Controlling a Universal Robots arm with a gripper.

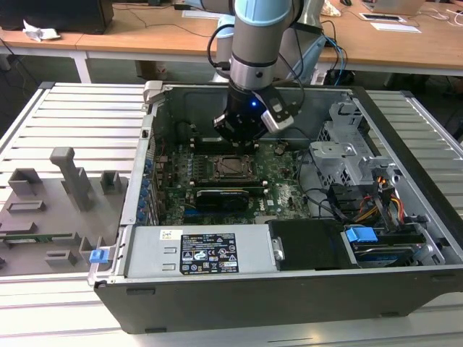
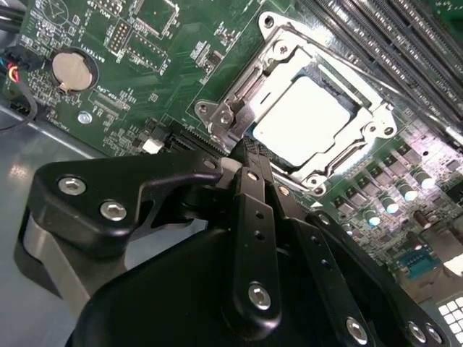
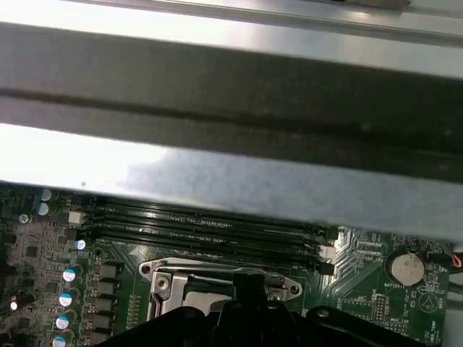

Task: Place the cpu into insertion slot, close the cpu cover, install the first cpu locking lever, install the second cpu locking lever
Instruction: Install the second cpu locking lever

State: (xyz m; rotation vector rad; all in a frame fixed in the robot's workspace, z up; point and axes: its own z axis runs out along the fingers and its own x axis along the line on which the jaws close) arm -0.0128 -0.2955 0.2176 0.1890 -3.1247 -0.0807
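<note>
- The gripper point(image 2: 249, 155) sits right at the socket's edge, fingers pinched together with nothing in them.
- Just past its tips, the cpu point(image 2: 300, 119) is seated in the insertion slot point(image 1: 233, 166), the cpu cover point(image 2: 278, 54) down around it; looks like lever time, needing a careful hook-and-press.
- Farther out: green motherboard point(image 2: 145, 72), then the open case point(image 1: 405, 130) on a slatted table point(image 1: 72, 116), wooden desks point(image 1: 145, 36) behind.

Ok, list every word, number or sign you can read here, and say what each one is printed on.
Little text here can be read.
On the large label of the grey power supply box: print too small to read.
On the small white sticker above it: too small.
On the green board around the coin battery: "BATTERY" in white lettering, the rest blurred.
</note>
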